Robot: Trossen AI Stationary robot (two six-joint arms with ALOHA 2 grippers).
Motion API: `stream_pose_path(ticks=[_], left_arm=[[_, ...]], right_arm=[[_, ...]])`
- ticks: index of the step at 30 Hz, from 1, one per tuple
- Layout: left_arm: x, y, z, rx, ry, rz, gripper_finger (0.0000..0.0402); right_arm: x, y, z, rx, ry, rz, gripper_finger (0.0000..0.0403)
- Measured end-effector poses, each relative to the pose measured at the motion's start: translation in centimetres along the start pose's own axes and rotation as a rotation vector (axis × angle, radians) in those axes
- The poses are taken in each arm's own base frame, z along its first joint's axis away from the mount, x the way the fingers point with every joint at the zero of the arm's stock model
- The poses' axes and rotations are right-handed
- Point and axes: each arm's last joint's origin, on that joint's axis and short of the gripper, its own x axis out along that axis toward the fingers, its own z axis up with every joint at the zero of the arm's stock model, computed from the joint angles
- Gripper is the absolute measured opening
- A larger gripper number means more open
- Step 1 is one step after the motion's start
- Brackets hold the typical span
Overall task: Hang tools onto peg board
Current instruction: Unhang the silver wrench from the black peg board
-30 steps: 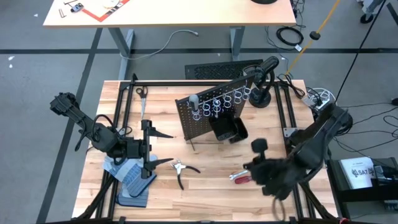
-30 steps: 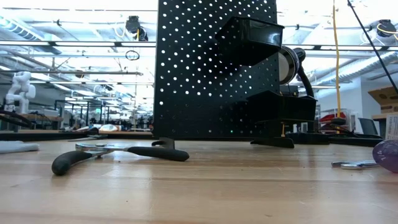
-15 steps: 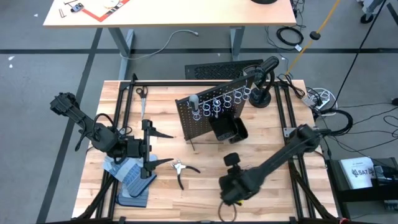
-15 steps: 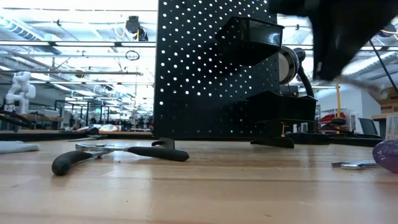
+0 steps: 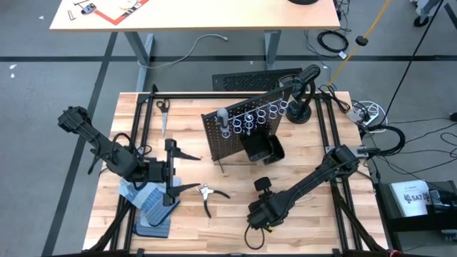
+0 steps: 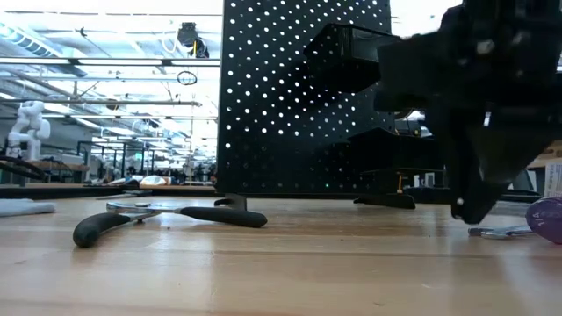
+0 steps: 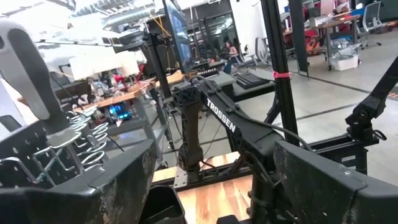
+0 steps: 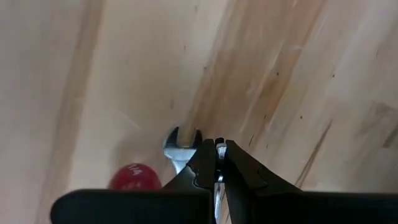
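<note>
High view, working across from the left side: my left arm is parked near the counter's left edge, with the left claw (image 5: 171, 170) spread wide and nothing between the fingers. It sits right over a pile of blue-grey gloves (image 5: 150, 203) close to the front-left corner. A pair of scissors (image 5: 163, 108) lies up by the back-left corner, well apart from everything else.

Just right of the left claw, the black-and-silver pliers (image 5: 207, 194) lie flat on the wood toward the front edge. In the low view they (image 6: 167, 217) lie in front of the peg board, not touching it.

The peg board (image 5: 246, 125) stands upright around the middle of the counter, toward the back edge and skewed a bit, with its row of silver rings (image 5: 253, 118) along the top and the black bin (image 5: 260, 150) on the front face. A grey-handled screwdriver (image 5: 223, 116) sits in the leftmost ring, handle up.

Further right, my right arm stretches diagonally from the right edge down to the front edge. The right claw (image 8: 219, 163) is pressed together, empty, just above a silver wrench (image 8: 183, 148), whose open jaw end pokes out past the fingertips in the right wrist view. A red screwdriver handle (image 8: 135, 177) shows just beside the wrench there, over bare counter (image 8: 124, 74). The wrench is lying on the wood.
</note>
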Motion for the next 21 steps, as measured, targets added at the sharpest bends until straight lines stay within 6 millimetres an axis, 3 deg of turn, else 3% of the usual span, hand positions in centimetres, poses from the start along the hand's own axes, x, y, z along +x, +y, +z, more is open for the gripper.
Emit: stream_pose_path(ticks=[11, 21], left_arm=[[0.45, 0.13, -0.36, 0.010, 0.017, 0.014, 0.0334], [0.45, 0.12, -0.39, 0.012, 0.019, 0.013, 0.0334]], right_arm=[[-0.15, -0.12, -0.40, 0.020, -0.085, 0.018, 0.0009], [-0.15, -0.24, -0.38, 0.024, -0.097, -0.033, 0.0068]])
